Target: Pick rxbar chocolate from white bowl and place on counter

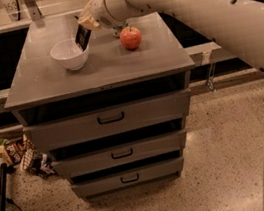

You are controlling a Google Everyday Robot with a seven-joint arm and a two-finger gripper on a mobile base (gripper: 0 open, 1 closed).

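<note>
Black bar (83, 37) hangs tilted over the right rim of the bowl (67, 57), its top clamped in the pincer (87, 24); apple (130, 37) rests on the counter (100, 71).

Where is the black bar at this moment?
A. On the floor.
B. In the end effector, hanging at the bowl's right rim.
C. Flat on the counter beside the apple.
B: the end effector, above the counter, grips the rxbar chocolate by its top at the right rim of the white bowl.
</note>
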